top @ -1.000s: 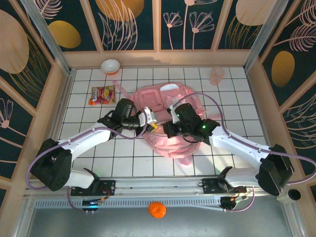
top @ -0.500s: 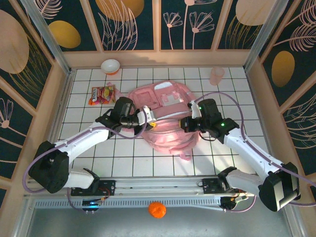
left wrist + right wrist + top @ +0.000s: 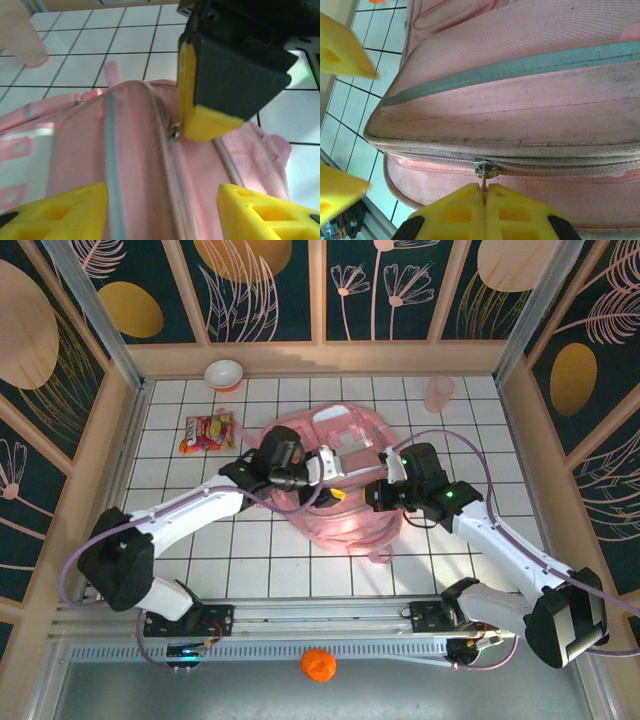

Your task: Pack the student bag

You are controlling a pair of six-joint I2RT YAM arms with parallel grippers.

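Lying flat on the white tiled desk (image 3: pixel 200 540), the large soft pink fabric backpack (image 3: pixel 345 525) runs its long axis from far to near in the top view, with the near end leaning a little toward the right arm's side and a small pink tab poking out there. The left pincer (image 3: pixel 328 480) and right pincer (image 3: pixel 372 495) both sit over its middle, close together, and their bodies hide much of the fabric beneath.

From the left wrist, the backpack (image 3: pixel 135 165) lies directly under the left pincer (image 3: pixel 162 192), whose yellow fingers stand wide apart with nothing clamped between them. Just ahead, the right pincer (image 3: pixel 210 125) pinches a small metal zipper pull (image 3: pixel 174 131). A grey stripe (image 3: pixel 112 165) runs lengthwise alongside the zip seam. A blurred pale pink shape at the upper left is cut off and too soft to identify.

From the right wrist, the right pincer (image 3: pixel 484 192) is closed on the zipper pull (image 3: pixel 484 172), with the backpack (image 3: pixel 530 110) spreading beyond it. The left pincer's yellow fingers (image 3: pixel 340 47) appear off to the left, cropped by the edge.
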